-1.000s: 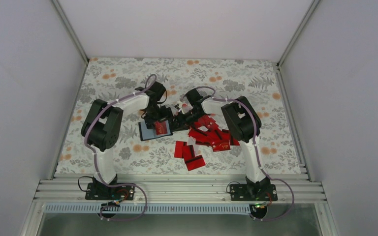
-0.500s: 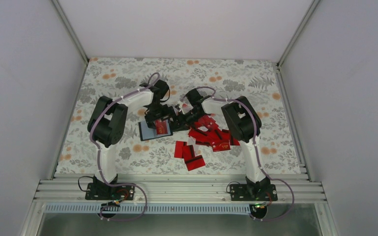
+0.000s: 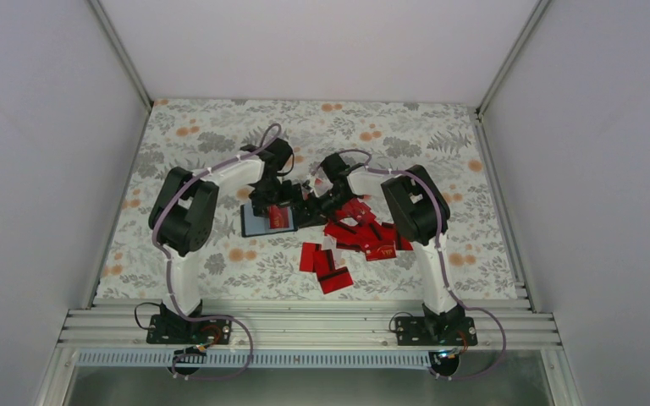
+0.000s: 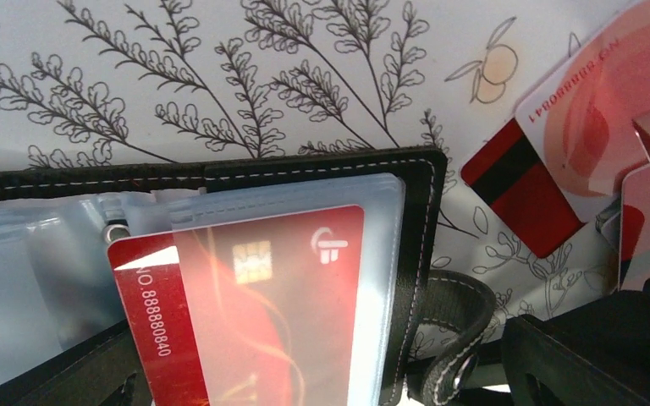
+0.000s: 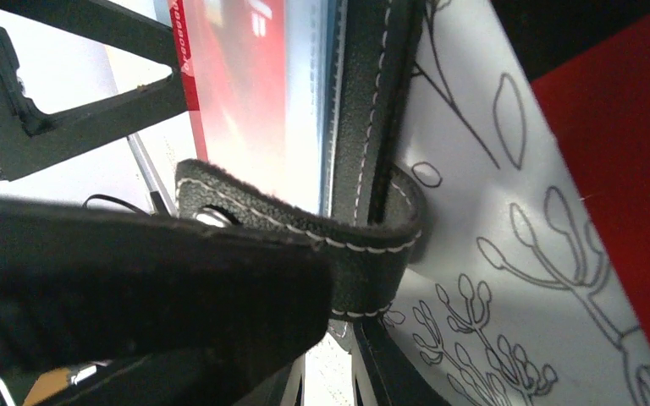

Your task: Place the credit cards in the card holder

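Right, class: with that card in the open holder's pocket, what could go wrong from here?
1. The red card sits only partly inside the clear pocket, numbered edge out; with the left gripper open, it might slip back out.
2. The right gripper is part open by the snap tab; a tug could drag or fold the card holder.
3. Loose cards lie close by and could get knocked.
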Motion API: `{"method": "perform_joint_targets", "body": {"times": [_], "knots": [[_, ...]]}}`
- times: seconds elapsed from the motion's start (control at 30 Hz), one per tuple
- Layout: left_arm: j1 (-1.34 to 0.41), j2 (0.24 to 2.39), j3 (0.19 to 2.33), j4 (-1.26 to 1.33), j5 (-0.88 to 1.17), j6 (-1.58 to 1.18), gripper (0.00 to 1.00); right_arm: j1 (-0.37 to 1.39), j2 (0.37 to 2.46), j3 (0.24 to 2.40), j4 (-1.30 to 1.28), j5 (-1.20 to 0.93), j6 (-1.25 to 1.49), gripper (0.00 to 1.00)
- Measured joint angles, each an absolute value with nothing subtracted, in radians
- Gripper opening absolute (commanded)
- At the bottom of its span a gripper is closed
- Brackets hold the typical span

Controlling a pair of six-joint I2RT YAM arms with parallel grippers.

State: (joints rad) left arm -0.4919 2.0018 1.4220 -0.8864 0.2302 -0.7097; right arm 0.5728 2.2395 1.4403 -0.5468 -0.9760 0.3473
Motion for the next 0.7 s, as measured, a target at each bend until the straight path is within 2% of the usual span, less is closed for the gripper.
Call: {"method": "perform_joint_targets", "body": {"times": [0.7], "knots": [[-0.505,1.951,1.344,-0.827,0.194,-0.587,1.00,0.572,2.239,1.442,-0.561,-0.976,0.351,0.16]]}}
